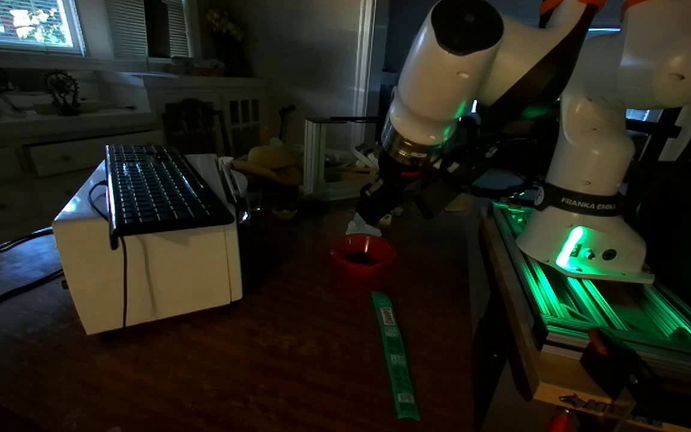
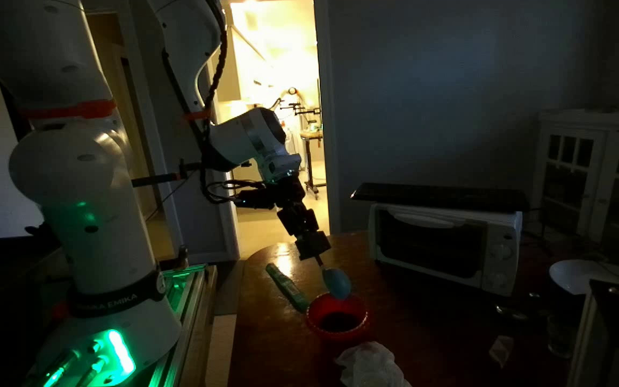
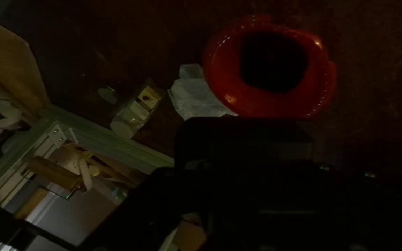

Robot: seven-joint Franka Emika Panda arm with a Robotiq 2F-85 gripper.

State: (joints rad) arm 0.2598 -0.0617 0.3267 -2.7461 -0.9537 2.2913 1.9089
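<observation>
Blue spoon (image 2: pixel 336 283) — just one — grasped by the jaws, one red bowl (image 1: pixel 362 277) near, one green packet (image 1: pixel 396 355)

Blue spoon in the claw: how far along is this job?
Done, it seems: the grasp, as the claw grips the blue spoon. In hand: the spoon, pointing down and appearing close to the red bowl in an exterior view; whether over it or touching it, I can't tell. Left, probably: letting go, since the spoon is not yet set down.
</observation>
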